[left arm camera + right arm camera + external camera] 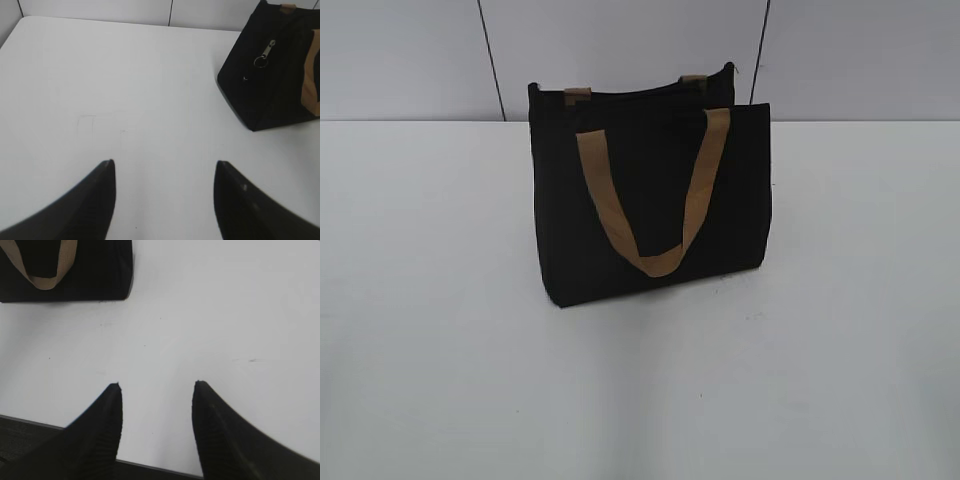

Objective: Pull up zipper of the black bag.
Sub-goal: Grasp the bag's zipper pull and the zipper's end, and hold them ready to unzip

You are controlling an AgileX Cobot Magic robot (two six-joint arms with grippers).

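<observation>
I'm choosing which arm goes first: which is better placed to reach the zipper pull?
Probably left. The left wrist view shows the zipper pull hanging on the black bag end facing the open left gripper. The right gripper sees only the strap side.

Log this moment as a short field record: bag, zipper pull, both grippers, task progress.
bag: boxy black fabric tote with tan webbing handles, upright on the white table
zipper pull: small silvery metal ring pull, hanging on the bag's end face, untouched
left gripper: open, empty, short of the bag
right gripper: open, empty, over bare table
progress: not started
</observation>
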